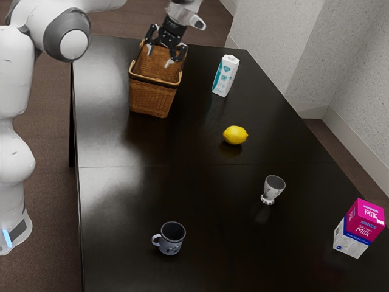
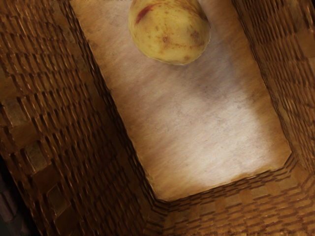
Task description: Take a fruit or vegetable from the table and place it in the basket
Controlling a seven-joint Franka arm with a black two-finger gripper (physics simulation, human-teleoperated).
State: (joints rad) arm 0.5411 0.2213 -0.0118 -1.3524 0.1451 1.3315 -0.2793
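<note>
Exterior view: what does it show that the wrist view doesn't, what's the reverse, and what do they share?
The exterior view adds the open hand, the lemon, the stemmed cup, the mug, the pink-topped milk carton and the white-and-teal carton. The wrist view adds a blotchy yellow fruit or vegetable within woven walls. Both share the basket.

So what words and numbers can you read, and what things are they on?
"Milk": on the top pink part of the pink, blue and white carton.
"Milk": again on that carton, lower down, just above the blue band.
The smaller writing on it is too tiny to read.
The white and teal carton has marks too small to read.
The mug has dark marks, but I can't make out any letters.
I can't read any numbers.
</note>
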